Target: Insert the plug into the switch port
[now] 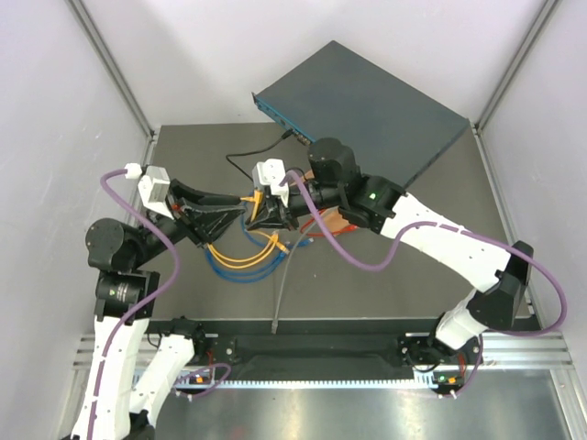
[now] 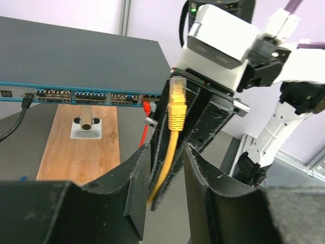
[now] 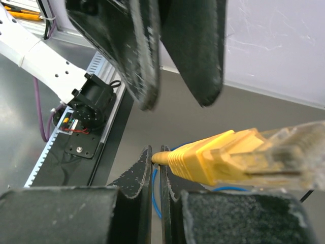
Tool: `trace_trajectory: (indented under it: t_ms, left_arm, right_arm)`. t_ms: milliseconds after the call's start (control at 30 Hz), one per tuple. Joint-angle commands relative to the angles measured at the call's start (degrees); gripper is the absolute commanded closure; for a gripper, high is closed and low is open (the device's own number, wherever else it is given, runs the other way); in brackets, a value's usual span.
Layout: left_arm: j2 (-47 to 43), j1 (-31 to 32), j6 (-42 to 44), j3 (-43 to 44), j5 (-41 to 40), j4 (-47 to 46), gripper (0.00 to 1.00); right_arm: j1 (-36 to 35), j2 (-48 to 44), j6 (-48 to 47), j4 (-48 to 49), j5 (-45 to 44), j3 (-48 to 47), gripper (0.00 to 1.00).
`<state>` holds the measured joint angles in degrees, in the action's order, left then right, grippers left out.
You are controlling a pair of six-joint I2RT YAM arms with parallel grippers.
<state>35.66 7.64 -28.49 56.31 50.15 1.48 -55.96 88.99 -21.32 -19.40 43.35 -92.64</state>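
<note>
Right hand [image 3: 156,152]: fingers pressed together on the tail of the yellow plug [image 3: 244,157], where its yellow cable [image 2: 165,162] enters the boot.
Plug: in the air above the middle of the bench [image 1: 413,266], clear tip free of the fingers; in the left wrist view it points upward.
Left hand [image 2: 167,152]: fingers apart, just short of the yellow plug and the right hand's fingers; nothing is between them yet.
Switch [image 1: 367,101]: at the far right of the bench, set at an angle, raised on a small stand over a wooden board [image 2: 81,152], well apart from the plug.
Switch front: a row of ports faces the arms; a black cable [image 2: 15,122] and a red plug [image 2: 146,108] sit in two of them.
Bench below the hands: loops of yellow cable and blue cable [image 1: 234,270].
</note>
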Motion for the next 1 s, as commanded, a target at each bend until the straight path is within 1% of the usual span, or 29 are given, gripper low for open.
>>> trace_trajectory:
  t_ms: [0,233,533,767,833,967]
  left_arm:
    - [1.08,-0.26,3.0,0.38,0.74,-2.35,0.63]
    - [1.87,-0.17,3.53,-0.33,1.79,-3.4,0.63]
    - [2.13,-0.17,2.56,-1.91,5.04,-4.2,0.64]
    - [3.36,-0.17,2.12,-2.52,3.47,-4.29,0.65]
    - [3.71,-0.17,2.12,-2.53,3.46,-4.29,0.66]
    - [4.15,-0.08,1.86,-2.7,3.9,-4.73,0.67]
  right_arm:
    - [-1.51,0.31,1.63,3.05,-0.73,-2.46,1.0]
    - [-1.69,1.45,3.91,3.05,-1.16,-3.6,1.0]
    - [-1.69,2.24,5.94,3.31,-2.66,-4.65,1.0]
    - [-1.78,2.5,6.91,3.93,-1.87,-5.09,1.0]
    - [-1.78,2.59,7.08,3.84,-1.87,-5.18,1.0]
    - [-1.78,2.94,7.87,4.02,-2.04,-5.53,1.0]
